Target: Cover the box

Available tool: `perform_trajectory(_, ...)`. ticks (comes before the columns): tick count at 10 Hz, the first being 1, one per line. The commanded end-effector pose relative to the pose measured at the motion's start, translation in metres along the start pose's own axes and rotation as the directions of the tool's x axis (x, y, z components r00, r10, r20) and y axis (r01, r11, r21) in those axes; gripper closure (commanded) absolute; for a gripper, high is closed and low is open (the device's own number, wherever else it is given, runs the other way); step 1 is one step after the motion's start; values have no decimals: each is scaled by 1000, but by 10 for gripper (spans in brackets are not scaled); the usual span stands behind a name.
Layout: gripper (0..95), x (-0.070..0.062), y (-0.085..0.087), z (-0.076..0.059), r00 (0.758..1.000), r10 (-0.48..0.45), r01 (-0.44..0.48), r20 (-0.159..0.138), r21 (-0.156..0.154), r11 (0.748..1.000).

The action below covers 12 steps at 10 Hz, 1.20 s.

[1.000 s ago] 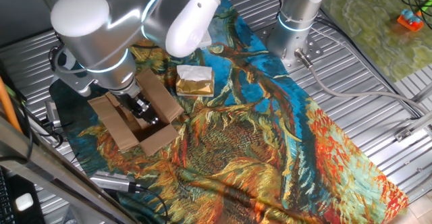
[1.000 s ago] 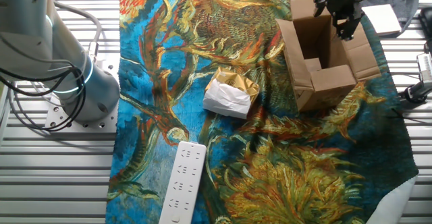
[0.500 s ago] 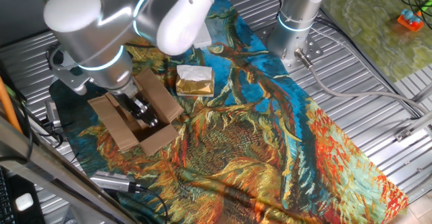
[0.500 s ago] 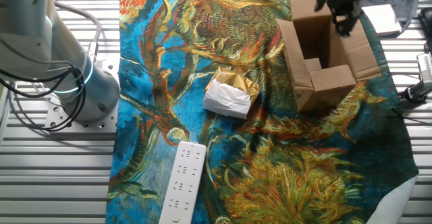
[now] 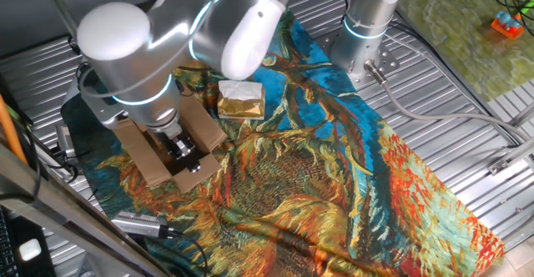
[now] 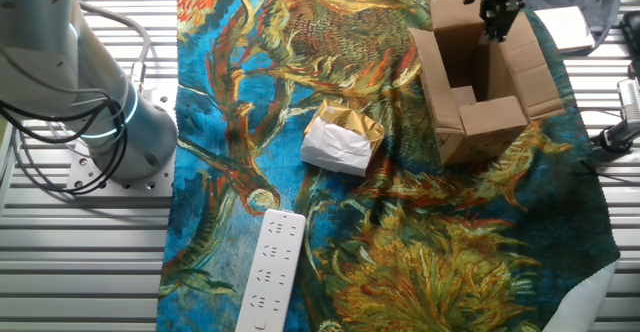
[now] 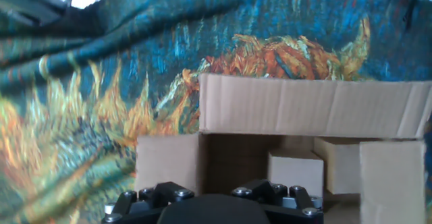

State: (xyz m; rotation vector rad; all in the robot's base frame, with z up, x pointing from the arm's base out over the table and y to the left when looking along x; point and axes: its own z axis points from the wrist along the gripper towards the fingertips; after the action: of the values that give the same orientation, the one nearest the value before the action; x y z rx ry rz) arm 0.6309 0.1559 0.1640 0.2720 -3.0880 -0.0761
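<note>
Sunflower-print cloth covers the table [image 6: 90,272]; box flaps open, cover step pending.
End effector [image 6: 497,12] hovers at the open top of the box [image 6: 480,82], which lies directly below it; fingers are open. All 4 flaps stand up or splay outward, 1 flap edge lying ahead of the end effector in the hand view. Small cardboard cubes [image 7: 295,173] sit inside. Gold packet [image 6: 342,139] and power strip [image 6: 268,269] lie well apart, no obstruction.
</note>
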Motion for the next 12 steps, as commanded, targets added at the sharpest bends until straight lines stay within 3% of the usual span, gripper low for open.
perform_trajectory(1,190,-7,4,-2,999,46,-46,1,-32,998)
perform_trajectory(5,190,2,-1,2,1000,18,-17,10,-39,999)
perform_trajectory(7,190,2,-1,2,999,-39,39,-11,-22,999)
perform_trajectory(8,190,2,-1,2,995,-95,94,-18,-28,995)
perform_trajectory(12,190,2,-1,2,985,-170,170,-7,-38,985)
